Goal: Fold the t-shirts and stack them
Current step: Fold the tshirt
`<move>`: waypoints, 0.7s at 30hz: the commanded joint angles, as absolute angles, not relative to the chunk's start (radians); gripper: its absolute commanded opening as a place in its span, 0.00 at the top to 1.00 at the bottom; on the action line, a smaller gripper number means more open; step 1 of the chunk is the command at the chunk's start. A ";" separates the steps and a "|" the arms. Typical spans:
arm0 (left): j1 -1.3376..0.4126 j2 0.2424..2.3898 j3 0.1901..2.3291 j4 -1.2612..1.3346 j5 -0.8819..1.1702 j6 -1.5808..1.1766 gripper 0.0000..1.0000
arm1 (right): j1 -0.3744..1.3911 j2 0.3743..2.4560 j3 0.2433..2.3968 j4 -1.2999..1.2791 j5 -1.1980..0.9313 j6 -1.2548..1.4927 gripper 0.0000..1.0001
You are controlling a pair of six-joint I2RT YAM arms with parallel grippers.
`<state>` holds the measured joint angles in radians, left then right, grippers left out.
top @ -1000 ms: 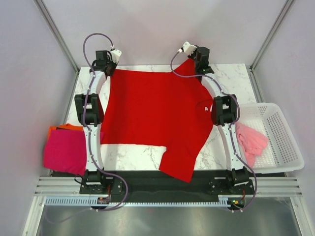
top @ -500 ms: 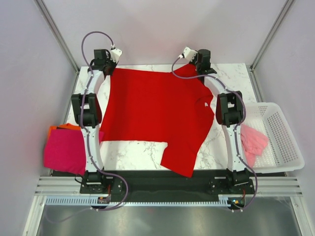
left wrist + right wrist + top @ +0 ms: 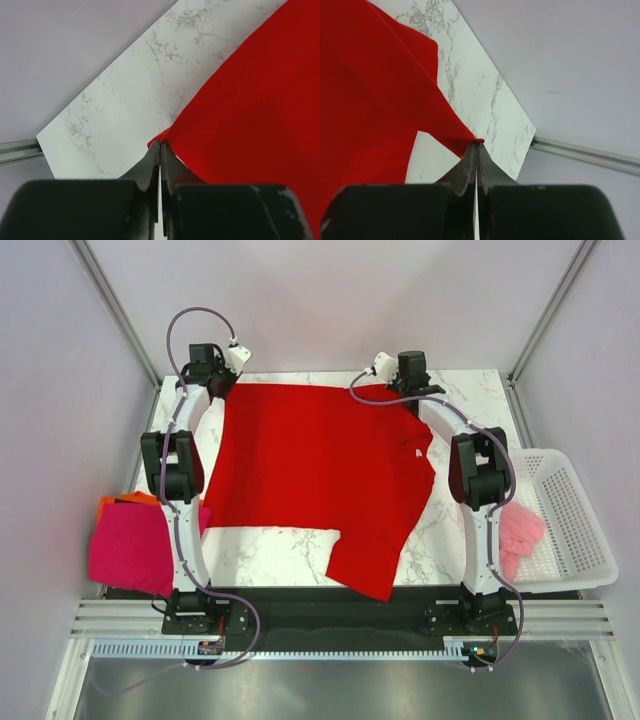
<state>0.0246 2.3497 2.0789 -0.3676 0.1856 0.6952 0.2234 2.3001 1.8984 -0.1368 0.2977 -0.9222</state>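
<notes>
A bright red t-shirt (image 3: pixel 315 475) with a white neck label (image 3: pixel 418 453) lies spread on the marble table (image 3: pixel 250 550), one sleeve hanging toward the near edge. My left gripper (image 3: pixel 222 387) is shut on its far left corner (image 3: pixel 159 142). My right gripper (image 3: pixel 405 388) is shut on its far right corner (image 3: pixel 477 141). Both hold the cloth near the table's far edge. A magenta t-shirt (image 3: pixel 130 550) lies folded on an orange one (image 3: pixel 120 501) at the left. A pale pink t-shirt (image 3: pixel 518 530) lies in the basket.
A white perforated basket (image 3: pixel 570 530) stands on the table's right side. Grey walls and metal frame rails enclose the table on the far side and both sides. Bare marble shows at the near left and near right.
The right gripper has moved lower and toward the near edge, bringing the red shirt's far right corner with it; the rest of the shirt lies much as before.
</notes>
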 commanded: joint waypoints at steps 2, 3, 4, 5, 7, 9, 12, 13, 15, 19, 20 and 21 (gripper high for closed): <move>0.043 2.292 2.074 -0.364 0.204 0.749 0.98 | 0.229 2.163 1.868 -0.179 0.337 -0.885 1.00; 0.048 2.290 2.074 -0.365 0.204 0.747 0.98 | 0.230 2.146 1.867 -0.186 0.339 -0.881 1.00; 0.054 2.289 2.074 -0.367 0.204 0.747 0.98 | 0.230 2.138 1.861 -0.192 0.342 -0.874 1.00; 0.057 2.284 2.071 -0.368 0.206 0.747 0.98 | 0.230 2.120 1.858 -0.202 0.344 -0.871 1.00; 0.061 2.275 2.066 -0.370 0.209 0.758 0.98 | 0.236 2.094 1.841 -0.213 0.347 -0.870 1.00; 0.064 2.267 2.060 -0.370 0.212 0.765 0.98 | 0.238 2.077 1.829 -0.222 0.348 -0.871 1.00; 0.067 2.244 2.037 -0.371 0.224 0.791 0.98 | 0.241 2.046 1.810 -0.255 0.359 -0.873 1.00; 0.066 2.240 2.025 -0.371 0.225 0.804 0.98 | 0.241 2.043 1.809 -0.270 0.364 -0.873 1.00; 0.067 2.232 2.011 -0.371 0.229 0.818 0.98 | 0.239 2.022 1.798 -0.304 0.364 -0.867 1.00; 0.071 2.217 1.993 -0.371 0.226 0.827 0.98 | 0.245 1.980 1.766 -0.366 0.348 -0.816 1.00; 0.071 2.214 1.988 -0.371 0.227 0.827 0.98 | 0.247 1.964 1.757 -0.388 0.350 -0.810 1.00; 0.071 2.209 1.977 -0.373 0.229 0.828 0.98 | 0.248 1.954 1.744 -0.394 0.348 -0.799 1.00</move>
<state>0.0639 2.2959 1.9934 -0.3759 0.2131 0.7795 0.2420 2.0361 1.7664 -0.3305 0.3344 -0.8505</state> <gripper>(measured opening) 0.028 0.007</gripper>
